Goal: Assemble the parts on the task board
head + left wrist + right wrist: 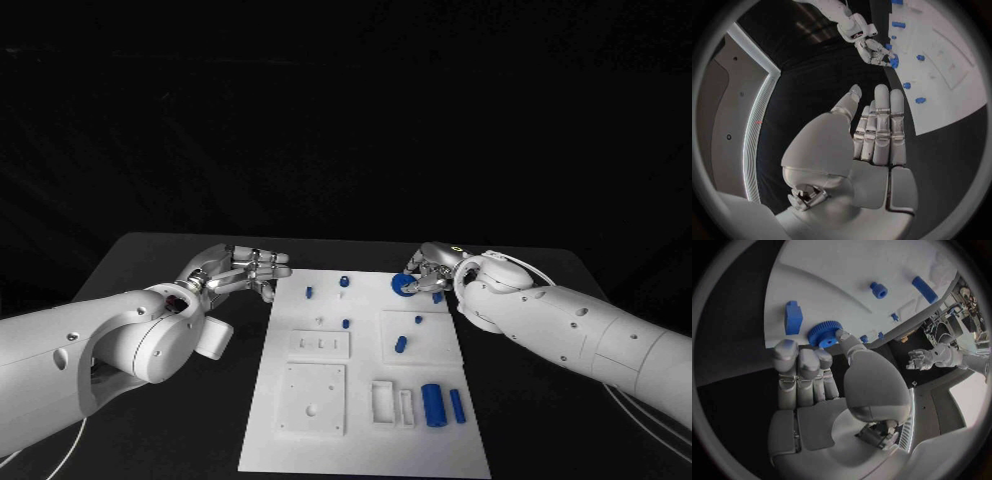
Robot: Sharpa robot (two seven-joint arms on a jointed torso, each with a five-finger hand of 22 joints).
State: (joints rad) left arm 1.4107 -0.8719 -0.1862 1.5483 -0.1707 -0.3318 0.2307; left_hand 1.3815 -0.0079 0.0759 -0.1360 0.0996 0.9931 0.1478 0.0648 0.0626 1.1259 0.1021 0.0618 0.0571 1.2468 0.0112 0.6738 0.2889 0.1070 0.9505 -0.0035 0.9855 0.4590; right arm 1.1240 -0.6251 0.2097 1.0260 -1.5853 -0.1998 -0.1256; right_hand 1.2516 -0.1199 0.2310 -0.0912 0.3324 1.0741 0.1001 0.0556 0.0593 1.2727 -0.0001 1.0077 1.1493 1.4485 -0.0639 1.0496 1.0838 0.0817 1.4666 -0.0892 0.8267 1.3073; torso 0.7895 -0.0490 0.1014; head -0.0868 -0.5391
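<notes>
**Right hand at the gear on the board's far right**

A blue gear [402, 285] sits at the far right part of the white board [361, 440], and the right hand [437, 270] is on it. In the right wrist view the gear [824, 333] lies flat on the board's surface [836, 285], with the thumb tip touching its toothed rim and the other fingers [798, 365] lined up side by side just beside it; whether the gear is truly pinched or only touched is hard to tell from these angles. A blue block [793, 317] lies just beside the gear, a small blue peg [878, 290] stands farther off, and a longer blue bar [924, 289] lies beyond that.

In the head view, small blue pegs [345, 282] are dotted over the far half of the board, one short blue piece [401, 345] lies in the middle right panel, and two blue bars [433, 402] lie side by side at the near right, next to a white frame [384, 400]. A white plate [313, 399] with holes lies at the near left.

The left hand [245, 270] hovers over the black table [159, 270] just off the board's far left edge, holding nothing. In the left wrist view its fingers [879, 125] are straight and pressed together, the thumb set a little apart.
</notes>
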